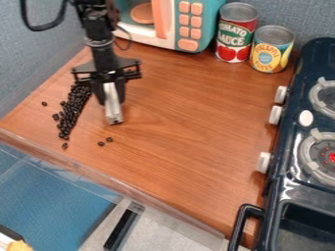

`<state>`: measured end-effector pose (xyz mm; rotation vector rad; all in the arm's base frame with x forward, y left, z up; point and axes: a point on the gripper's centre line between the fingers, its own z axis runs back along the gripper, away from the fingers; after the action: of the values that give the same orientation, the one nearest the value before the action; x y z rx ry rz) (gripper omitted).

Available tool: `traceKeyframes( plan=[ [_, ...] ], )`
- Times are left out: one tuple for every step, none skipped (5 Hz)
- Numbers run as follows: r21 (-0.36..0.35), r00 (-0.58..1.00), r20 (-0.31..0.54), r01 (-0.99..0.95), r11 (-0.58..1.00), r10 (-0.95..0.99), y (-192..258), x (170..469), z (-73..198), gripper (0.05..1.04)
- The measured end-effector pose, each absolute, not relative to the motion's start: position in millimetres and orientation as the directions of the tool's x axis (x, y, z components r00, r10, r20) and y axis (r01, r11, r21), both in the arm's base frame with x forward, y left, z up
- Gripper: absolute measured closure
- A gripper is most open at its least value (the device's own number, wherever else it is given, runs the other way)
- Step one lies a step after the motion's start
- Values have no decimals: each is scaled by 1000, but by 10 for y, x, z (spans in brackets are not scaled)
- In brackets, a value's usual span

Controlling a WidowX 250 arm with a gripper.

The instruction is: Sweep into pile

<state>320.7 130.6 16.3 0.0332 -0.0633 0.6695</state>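
Camera view: the black gripper [110, 92] hangs over the left part of the brown wood-grain table [190, 117], clamped on a pale, narrow tool [112, 105] that points down, slightly tilted, between its two fingers; whether the tool's lower end touches the table I cannot tell.

Just left of the gripper lie the small dark beans [72, 110], most of them gathered in a long, slanting strip that is thick near the gripper and thins out toward the table's near edge; a lone bean [44, 103] lies farther left, another [64, 146] sits just past the strip's near end, and a pair of beans [105, 141] rests apart from the strip, nearer the table's front edge than the tool's tip.

At the back stands a teal-and-white toy microwave [188, 23] with orange buttons; to its right are a red-labelled can [235, 34] with tomatoes pictured on it and, beside that, a shorter can [271, 51] with a yellow and blue label; both are upright. Along the right side is a dark toy stove [288, 157] with round burners [321, 156], white knobs [275, 115] and a black handle [245, 215] at its near end; grey-blue padded walls [33, 59] rise behind and to the left.
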Motion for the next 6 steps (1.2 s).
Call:
traceKeyframes(
  plan=[
    [34, 775, 71, -631, 775, 627, 1410, 3093, 165, 709],
    [39, 765, 70, -643, 765, 640, 1539, 2967, 171, 709],
    [6, 764, 80, -643, 766, 640, 1530, 2978, 267, 709],
    [-44, 777, 96, -622, 782, 623, 1403, 3114, 413, 709],
    [-90, 796, 107, -588, 804, 595, 1225, 3318, 548, 709],
    [-96, 808, 119, -569, 817, 576, 1105, 3580, 584, 709]
  ],
)
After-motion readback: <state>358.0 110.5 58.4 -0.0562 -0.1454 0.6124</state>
